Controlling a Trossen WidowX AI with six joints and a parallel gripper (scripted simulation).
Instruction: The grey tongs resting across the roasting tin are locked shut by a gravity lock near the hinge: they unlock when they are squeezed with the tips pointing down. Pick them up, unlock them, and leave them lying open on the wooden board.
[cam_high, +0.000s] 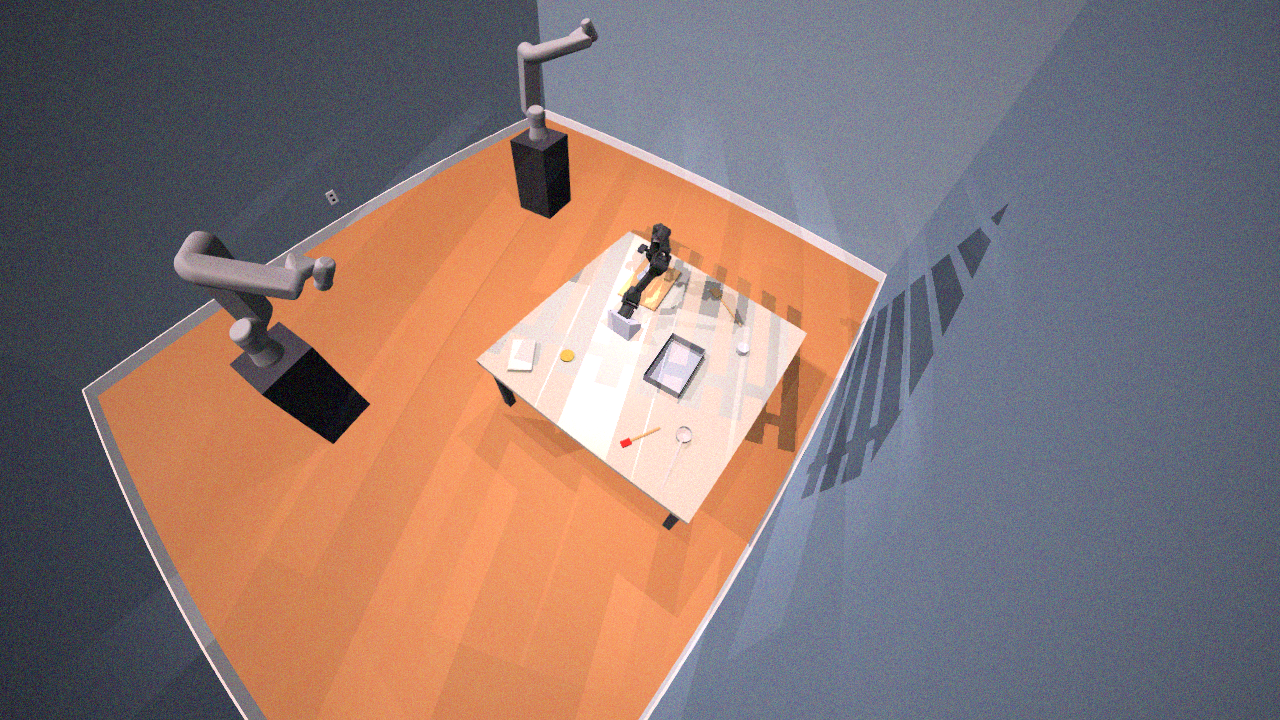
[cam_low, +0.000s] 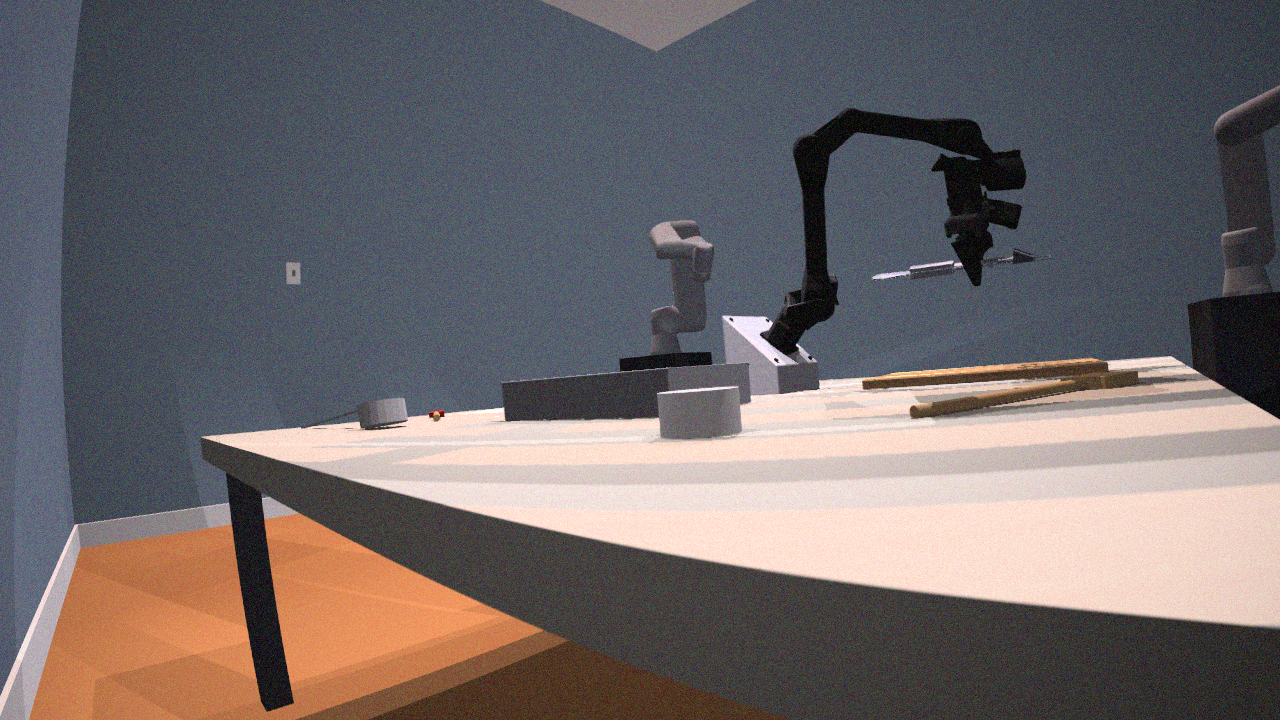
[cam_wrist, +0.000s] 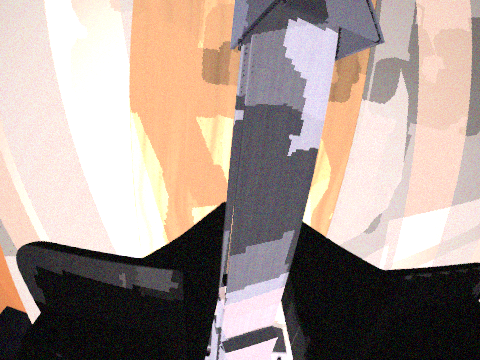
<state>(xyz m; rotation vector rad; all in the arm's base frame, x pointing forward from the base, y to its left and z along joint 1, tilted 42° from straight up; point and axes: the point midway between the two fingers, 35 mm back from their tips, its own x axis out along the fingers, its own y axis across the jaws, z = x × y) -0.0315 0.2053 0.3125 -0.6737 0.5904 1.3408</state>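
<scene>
My gripper (cam_low: 973, 266) (cam_wrist: 250, 212) is shut on the grey tongs (cam_low: 925, 272) (cam_wrist: 280, 160) and holds them about level, high above the table. It grips them near the middle of their length. In the wrist view the tongs run straight away from the fingers, arms together, over the wooden board (cam_wrist: 170, 74). The wooden board (cam_low: 984, 373) (cam_high: 662, 296) lies flat on the table below the gripper. The dark roasting tin (cam_high: 656, 360) (cam_low: 581, 395) stands apart from it, nearer the table's middle, with nothing across it.
A wooden spoon (cam_low: 993, 399) (cam_high: 720, 295) lies beside the board. A grey cup (cam_low: 698, 411) (cam_high: 742, 348), a red spatula (cam_high: 637, 437), a wire strainer (cam_high: 684, 435), a yellow disc (cam_high: 566, 355) and a white card (cam_high: 521, 355) lie around the table. Two grey arms on black pedestals stand on the floor.
</scene>
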